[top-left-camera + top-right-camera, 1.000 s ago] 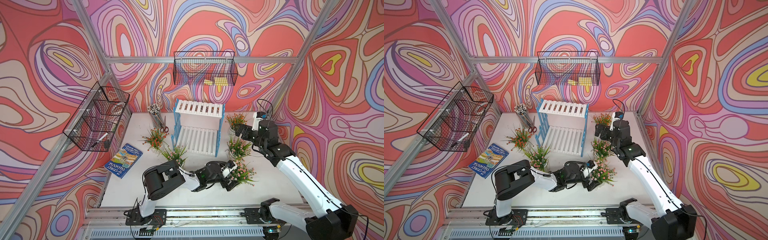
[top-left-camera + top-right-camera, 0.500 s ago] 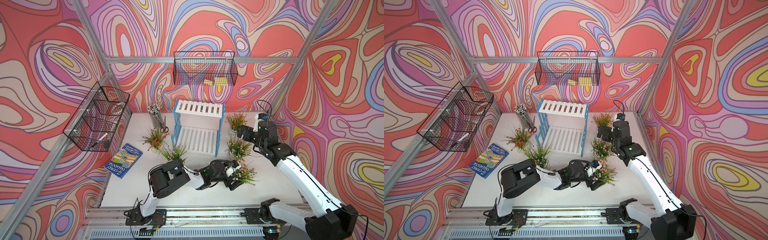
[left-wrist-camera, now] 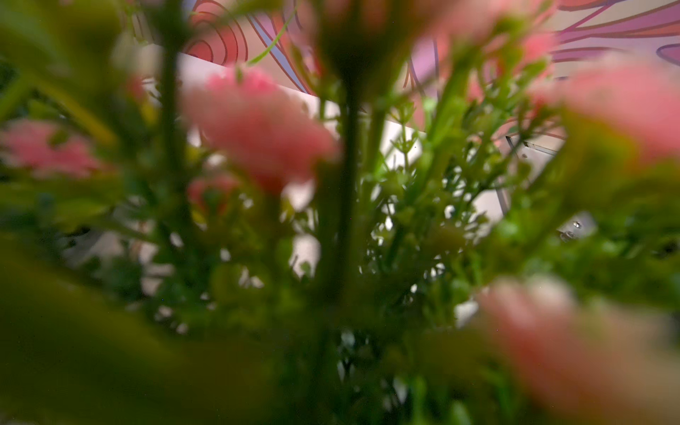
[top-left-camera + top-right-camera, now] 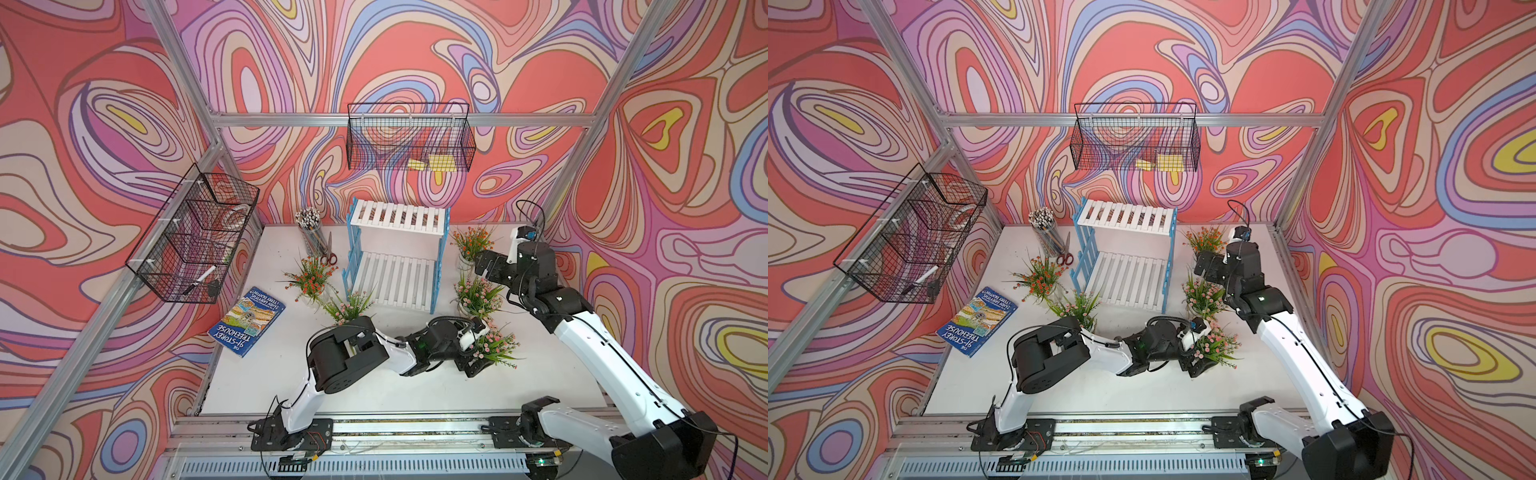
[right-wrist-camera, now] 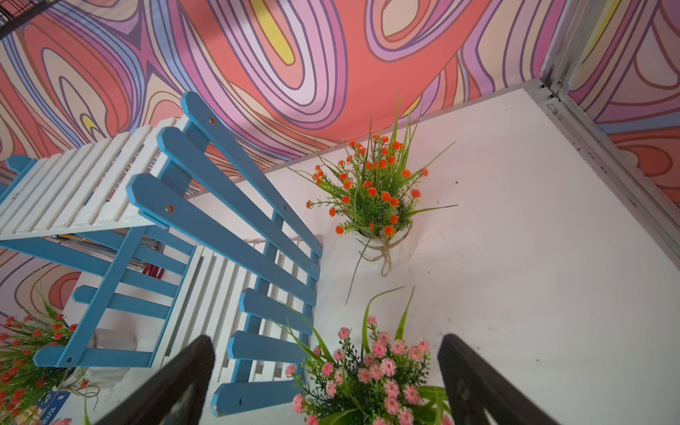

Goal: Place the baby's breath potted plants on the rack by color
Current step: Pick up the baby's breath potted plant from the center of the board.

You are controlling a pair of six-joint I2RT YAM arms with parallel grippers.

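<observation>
On rack (image 4: 397, 218), nothing placed; we count five baby's breath plants (image 4: 309, 278) on table (image 4: 374, 386). Left gripper (image 4: 482, 360) spread wide at pink plant (image 4: 496, 345); right gripper (image 5: 326, 342) spread wide, empty.

Walls (image 4: 415, 50) swirl in coral, lilac, blue and yellow. The rack (image 4: 395, 274) has white slats and light blue sides. Lower centre, a pink-flowered plant (image 4: 496, 345); centre left, an orange-flowered plant (image 4: 311, 277). Upper centre, a black mesh basket (image 4: 409, 137).
</observation>
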